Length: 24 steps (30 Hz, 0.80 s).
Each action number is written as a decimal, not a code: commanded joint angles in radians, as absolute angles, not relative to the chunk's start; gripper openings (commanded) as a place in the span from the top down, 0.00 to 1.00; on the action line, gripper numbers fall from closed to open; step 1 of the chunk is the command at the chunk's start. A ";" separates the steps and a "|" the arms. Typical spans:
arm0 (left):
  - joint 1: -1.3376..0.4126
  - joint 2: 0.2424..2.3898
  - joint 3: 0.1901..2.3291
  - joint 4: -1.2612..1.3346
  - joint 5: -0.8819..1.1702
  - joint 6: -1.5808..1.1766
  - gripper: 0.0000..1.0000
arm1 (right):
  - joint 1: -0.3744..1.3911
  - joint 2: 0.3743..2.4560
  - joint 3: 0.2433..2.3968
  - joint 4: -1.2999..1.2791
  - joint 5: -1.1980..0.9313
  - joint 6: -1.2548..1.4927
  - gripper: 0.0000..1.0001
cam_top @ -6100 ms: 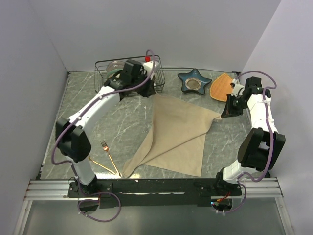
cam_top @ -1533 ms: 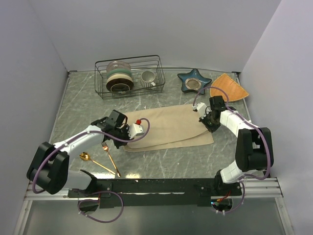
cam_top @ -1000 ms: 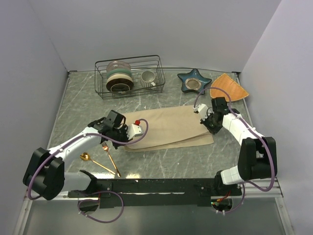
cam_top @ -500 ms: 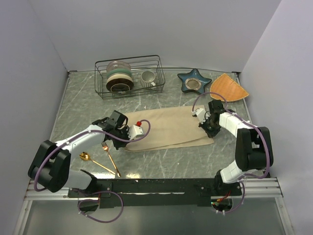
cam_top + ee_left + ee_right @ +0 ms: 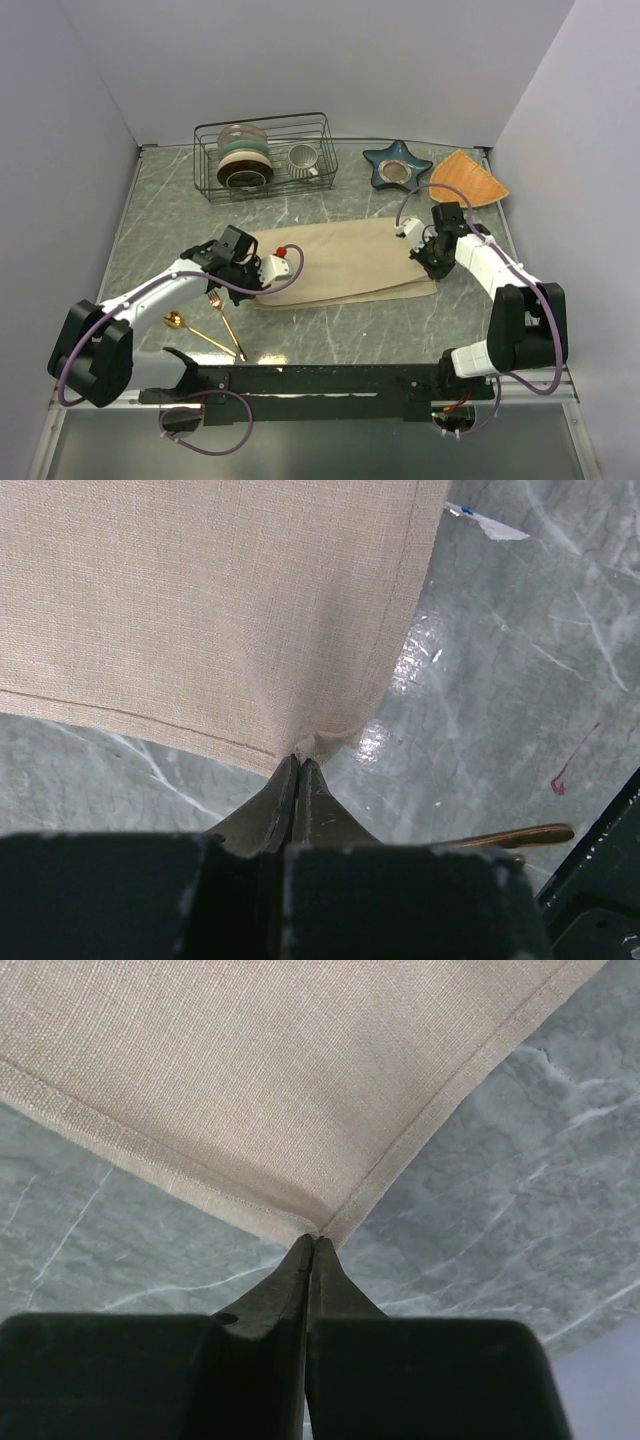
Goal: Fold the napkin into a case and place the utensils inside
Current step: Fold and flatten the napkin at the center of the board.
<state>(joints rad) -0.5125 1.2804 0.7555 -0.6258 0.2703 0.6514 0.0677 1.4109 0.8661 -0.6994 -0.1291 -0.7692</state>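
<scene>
The fold is midway: the napkin (image 5: pixel 345 262) lies as a long doubled band stretched between the two pincers. The left pincer (image 5: pixel 297 768) is clamped thin on one corner and the right pincer (image 5: pixel 312 1243) on the opposite corner. The next move probably calls for releasing the pinched corners in place. The fork (image 5: pixel 222 313) and spoon (image 5: pixel 188 330) lie just in front of the left pincer; bare worktop (image 5: pixel 340 325) opens nearside of both.

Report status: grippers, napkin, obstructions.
Both shut: left gripper on one napkin corner, right gripper on the opposite end's. Napkin folded to a long band, lying flat. Nothing on it; fork and spoon lie off the cloth.
</scene>
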 commanded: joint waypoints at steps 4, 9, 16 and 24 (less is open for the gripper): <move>-0.515 1.278 0.785 -0.667 0.281 0.680 0.99 | 0.067 1.425 0.850 -0.703 -0.140 -0.773 1.00; -0.515 1.304 0.781 -0.653 0.287 0.675 0.99 | 0.067 1.471 0.827 -0.657 -0.123 -0.773 1.00; -0.517 1.333 0.769 -0.623 0.285 0.661 0.99 | 0.064 1.523 0.822 -0.618 -0.091 -0.776 1.00; -0.515 1.298 0.792 -0.661 0.288 0.667 0.99 | 0.043 1.454 0.887 -0.721 -0.123 -0.790 1.00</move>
<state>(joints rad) -0.5133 1.3323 0.7559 -0.6342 0.2718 0.6537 0.0647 1.5074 0.8341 -0.6643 -0.1249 -0.7719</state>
